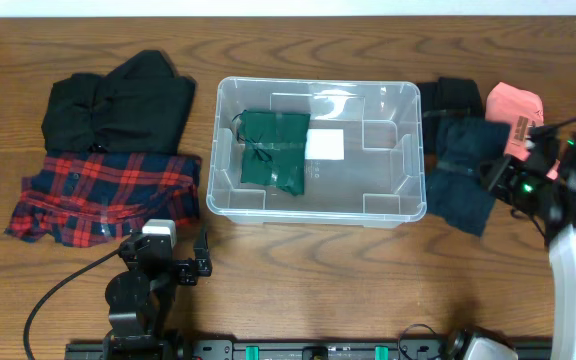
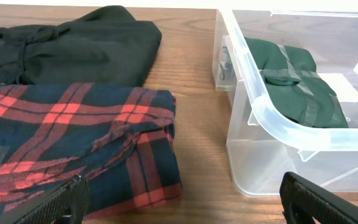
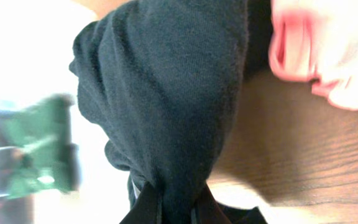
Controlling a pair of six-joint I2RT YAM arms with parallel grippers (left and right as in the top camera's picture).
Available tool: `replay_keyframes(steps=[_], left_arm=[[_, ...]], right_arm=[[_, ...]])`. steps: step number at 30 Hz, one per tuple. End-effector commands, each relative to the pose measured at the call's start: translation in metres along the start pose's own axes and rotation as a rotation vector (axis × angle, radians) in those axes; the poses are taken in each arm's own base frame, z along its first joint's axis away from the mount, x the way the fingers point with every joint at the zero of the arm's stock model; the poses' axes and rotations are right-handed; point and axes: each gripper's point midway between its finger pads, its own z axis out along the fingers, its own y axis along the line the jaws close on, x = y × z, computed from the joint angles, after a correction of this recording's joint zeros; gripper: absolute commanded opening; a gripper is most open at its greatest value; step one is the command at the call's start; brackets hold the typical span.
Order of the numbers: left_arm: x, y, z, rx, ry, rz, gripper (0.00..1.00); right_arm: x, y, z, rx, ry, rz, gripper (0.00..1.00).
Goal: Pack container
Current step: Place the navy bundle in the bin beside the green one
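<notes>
Pinching only 1 bunched fold of the navy cloth, the right gripper is clamped on it just right of the container, which sits mid-table with 1 green bundle inside. Judging by the thin hold, the loose tail could catch the rim, drape over the wall or slip free. The left gripper sits with its fingers apart near the plaid shirt.

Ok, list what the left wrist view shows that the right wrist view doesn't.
Only left wrist: the red plaid garment and the black garment. Only right wrist: the right gripper shut on the dark blue garment, with the pink garment beside it. Both: the green garment and the container, blurred in the right wrist view, and the wooden table.
</notes>
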Motion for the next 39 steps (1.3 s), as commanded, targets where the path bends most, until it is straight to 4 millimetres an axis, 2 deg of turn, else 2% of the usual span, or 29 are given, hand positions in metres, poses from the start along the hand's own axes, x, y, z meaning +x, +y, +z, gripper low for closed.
replay_keyframes(steps=[1, 4, 7, 10, 13, 15, 18, 21, 23, 26, 28, 29, 33, 36, 39], left_arm=[[0.007, -0.003, 0.003, 0.017, 0.013, -0.005, 0.98], [0.007, -0.003, 0.003, 0.017, 0.013, -0.005, 0.98], [0.007, -0.003, 0.003, 0.017, 0.013, -0.005, 0.98], [0.007, -0.003, 0.003, 0.017, 0.013, -0.005, 0.98], [0.007, -0.003, 0.003, 0.017, 0.013, -0.006, 0.98], [0.007, -0.003, 0.003, 0.017, 0.013, -0.005, 0.98], [0.007, -0.003, 0.003, 0.017, 0.013, -0.006, 0.98], [0.007, -0.003, 0.003, 0.017, 0.013, -0.005, 0.98], [0.007, -0.003, 0.003, 0.017, 0.013, -0.005, 0.98], [0.007, -0.003, 0.003, 0.017, 0.013, -0.006, 0.98], [0.007, -0.003, 0.003, 0.017, 0.013, -0.006, 0.98], [0.007, -0.003, 0.003, 0.017, 0.013, -0.005, 0.98], [0.007, -0.003, 0.003, 0.017, 0.013, -0.006, 0.98], [0.007, -0.003, 0.003, 0.017, 0.013, -0.006, 0.98], [0.007, -0.003, 0.003, 0.017, 0.013, -0.006, 0.98]], right_arm=[[-0.01, 0.035, -0.051, -0.073, -0.147, -0.026, 0.01], [-0.003, 0.066, -0.078, -0.186, -0.195, -0.073, 0.01], [0.006, 0.099, -0.094, -0.325, -0.2, -0.123, 0.01], [0.01, 0.129, -0.098, -0.438, -0.183, -0.148, 0.01], [0.008, 0.153, -0.088, -0.488, -0.176, -0.174, 0.01], [0.007, 0.165, -0.074, -0.489, -0.156, -0.146, 0.01], [0.011, 0.185, -0.039, -0.482, -0.105, -0.109, 0.01], [0.027, 0.217, 0.0, -0.537, -0.019, -0.126, 0.01], [0.042, 0.226, 0.03, -0.525, 0.036, -0.11, 0.01], [0.058, 0.214, 0.081, -0.409, 0.093, -0.025, 0.01], [0.068, 0.213, 0.105, -0.401, 0.128, -0.019, 0.01], [0.077, 0.211, 0.125, -0.399, 0.167, 0.009, 0.01], [0.09, 0.199, 0.157, -0.357, 0.207, 0.056, 0.01], [0.098, 0.209, 0.168, -0.42, 0.233, 0.046, 0.01], [0.096, 0.202, 0.178, -0.376, 0.201, 0.051, 0.01]])
